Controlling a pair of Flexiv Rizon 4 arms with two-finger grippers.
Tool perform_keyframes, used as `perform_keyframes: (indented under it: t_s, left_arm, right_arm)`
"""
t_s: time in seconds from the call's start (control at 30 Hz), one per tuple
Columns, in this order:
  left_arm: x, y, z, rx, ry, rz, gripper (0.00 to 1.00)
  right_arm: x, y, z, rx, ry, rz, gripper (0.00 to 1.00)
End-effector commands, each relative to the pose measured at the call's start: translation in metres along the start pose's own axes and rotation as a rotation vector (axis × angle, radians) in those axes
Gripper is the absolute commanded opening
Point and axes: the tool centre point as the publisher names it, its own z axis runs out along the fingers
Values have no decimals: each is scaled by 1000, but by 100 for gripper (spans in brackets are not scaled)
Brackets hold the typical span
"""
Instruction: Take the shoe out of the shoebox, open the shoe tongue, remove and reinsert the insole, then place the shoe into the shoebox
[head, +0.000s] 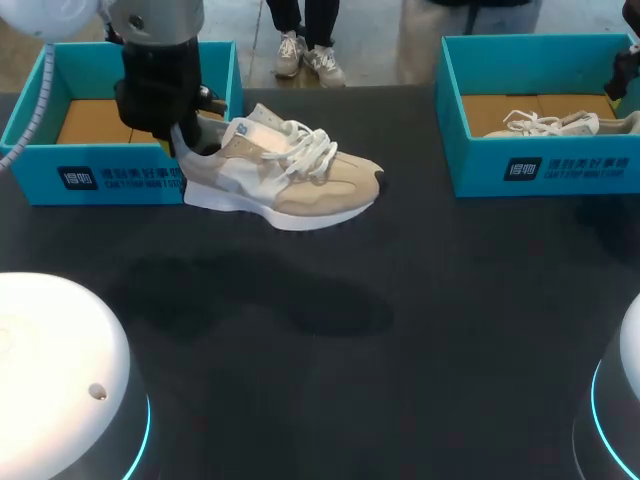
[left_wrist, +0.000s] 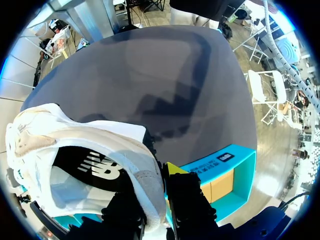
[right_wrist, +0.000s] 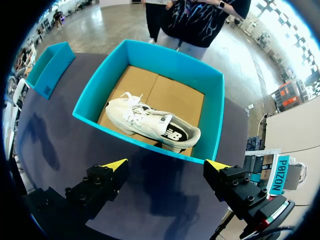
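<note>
Working outward from our side, we are first seeing the dark table (head: 430, 330), where the shadow (head: 300, 300) of the shoe is lying. Beyond it, our left gripper (head: 190, 145) is clenching the beige and white shoe (head: 290, 175) by the heel, with the heel collar pinched between its two fingers. The shoe is hanging clear of the table, sole down and roughly level, with its toe pointing to our right, just in front of the left shoebox (head: 120, 175). That teal box is sitting at the far left edge with its cardboard floor showing. Our right gripper (right_wrist: 165, 167) is hovering over the table on the near side of the right shoebox (right_wrist: 212, 115), its fingers spread wide and gripping nothing. A second pale shoe (right_wrist: 150, 125) is lying inside that box at the far right edge.
</note>
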Motion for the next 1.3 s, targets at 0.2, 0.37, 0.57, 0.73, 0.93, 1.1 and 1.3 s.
perform_keyframes:
  t_s: [0.2, 0.37, 0.57, 0.73, 0.93, 1.1, 1.3]
  left_arm:
    - [-25, -10, 8, 9, 16, -68, 0]
    - [-38, -13, 16, 27, 27, -69, 0]
    - [-52, -14, 25, 32, 14, -67, 0]
    - [-62, -16, 34, 26, 4, -74, 0]
    - [-76, -19, 51, 0, 14, -100, 0]
    - [-86, -20, 68, -27, 15, -125, 0]
    - [-95, -19, 90, -1, 0, -141, 0]
  right_arm:
    - [0, 0, 0, 0, 1, -1, 100]
    - [0, 0, 0, 0, 1, -1, 100]
    - [0, 0, 0, 0, 1, -1, 100]
    - [0, 0, 0, 0, 1, -1, 100]
    - [0, 0, 0, 0, 1, -1, 100]
    - [0, 0, 0, 0, 1, -1, 100]
    - [0, 0, 0, 0, 1, -1, 100]
